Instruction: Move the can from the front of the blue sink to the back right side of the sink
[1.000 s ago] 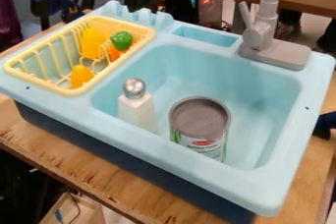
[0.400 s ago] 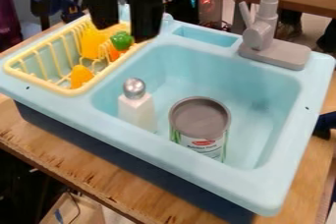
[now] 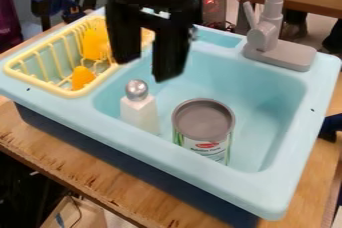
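hanging with fingers apart and nothing between them, the gripper [image 3: 145, 67] has no hold on the silver-topped white bottle [image 3: 139, 112] just below its fingertips or the can [image 3: 204, 122] lower and rightward, both in the sink [image 3: 267, 192], any grasp seemingly yet to be made.

From here I see a wooden surface [image 3: 100, 182] carrying the light-blue toy sink [image 3: 292, 167], dark-blue underneath, near edge exposed.
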`<action>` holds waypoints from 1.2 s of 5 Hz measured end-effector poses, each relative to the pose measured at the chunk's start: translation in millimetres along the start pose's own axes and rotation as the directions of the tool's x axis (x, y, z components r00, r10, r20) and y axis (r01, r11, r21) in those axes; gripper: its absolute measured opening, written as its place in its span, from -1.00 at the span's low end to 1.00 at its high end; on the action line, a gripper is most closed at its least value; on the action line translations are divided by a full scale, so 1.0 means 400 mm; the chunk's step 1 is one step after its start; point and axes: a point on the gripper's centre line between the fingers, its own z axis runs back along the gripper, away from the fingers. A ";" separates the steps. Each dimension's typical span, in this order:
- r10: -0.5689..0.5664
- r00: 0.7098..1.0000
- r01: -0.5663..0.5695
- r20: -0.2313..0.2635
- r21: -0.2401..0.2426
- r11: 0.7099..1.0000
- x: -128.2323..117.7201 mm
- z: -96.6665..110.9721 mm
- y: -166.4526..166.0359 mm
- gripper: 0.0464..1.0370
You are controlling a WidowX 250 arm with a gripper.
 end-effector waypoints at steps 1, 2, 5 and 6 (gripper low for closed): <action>-0.019 1.000 0.019 -0.007 0.008 1.000 0.003 -0.022 -0.038 0.93; -0.010 1.000 0.010 -0.014 0.025 1.000 0.008 -0.050 -0.055 0.93; 0.059 0.993 -0.051 -0.098 0.079 0.996 0.028 -0.130 -0.050 0.93; 0.056 0.992 -0.047 -0.115 0.077 0.996 0.030 -0.148 -0.050 0.93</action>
